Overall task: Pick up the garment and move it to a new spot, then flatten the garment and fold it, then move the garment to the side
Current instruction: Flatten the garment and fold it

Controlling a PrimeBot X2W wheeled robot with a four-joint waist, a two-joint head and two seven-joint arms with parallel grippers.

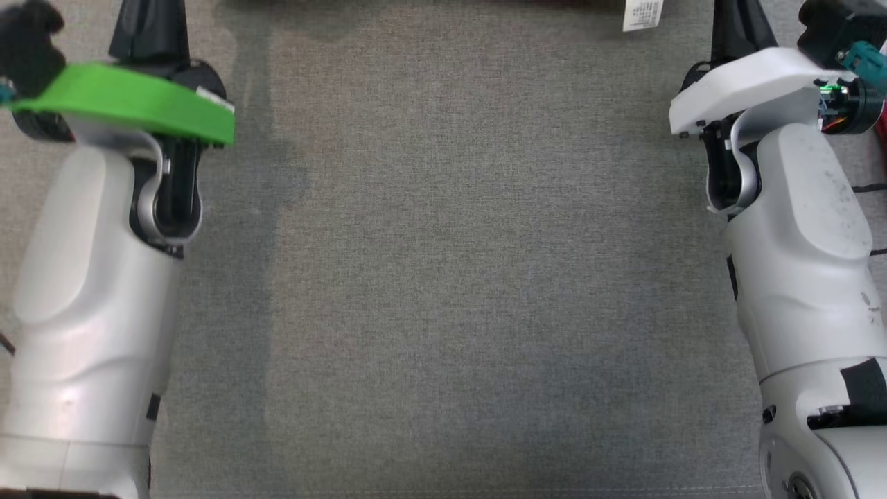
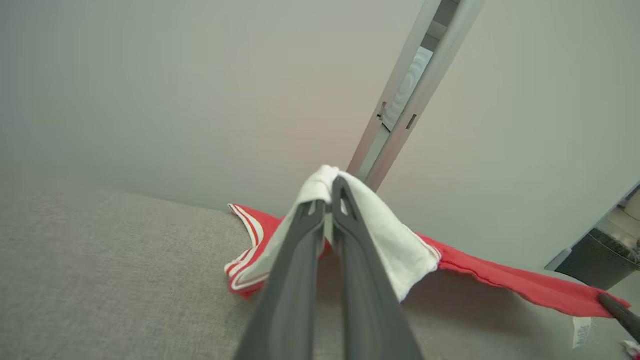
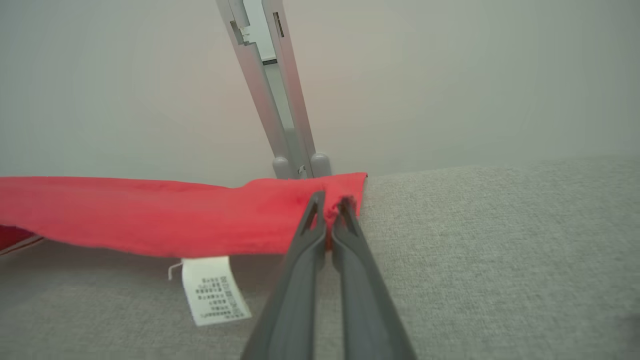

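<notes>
The garment [image 2: 505, 280] is red with white-striped trim and a white panel [image 2: 395, 235]. It hangs stretched between my two grippers, just above the grey table. My left gripper [image 2: 329, 192] is shut on the white part, which drapes over its fingertips. In the right wrist view, my right gripper [image 3: 330, 202] is shut on a corner of the red hem of the garment [image 3: 150, 215]. A white care label [image 3: 215, 290] dangles below that hem. In the head view the label [image 1: 642, 14] peeks in at the top edge, between my two forearms.
A grey woven cloth covers the table [image 1: 443, 277]. Behind its far edge stands a pale wall with a metal post [image 2: 415, 95]. A dark bin [image 2: 595, 260] stands off to one side, past the table.
</notes>
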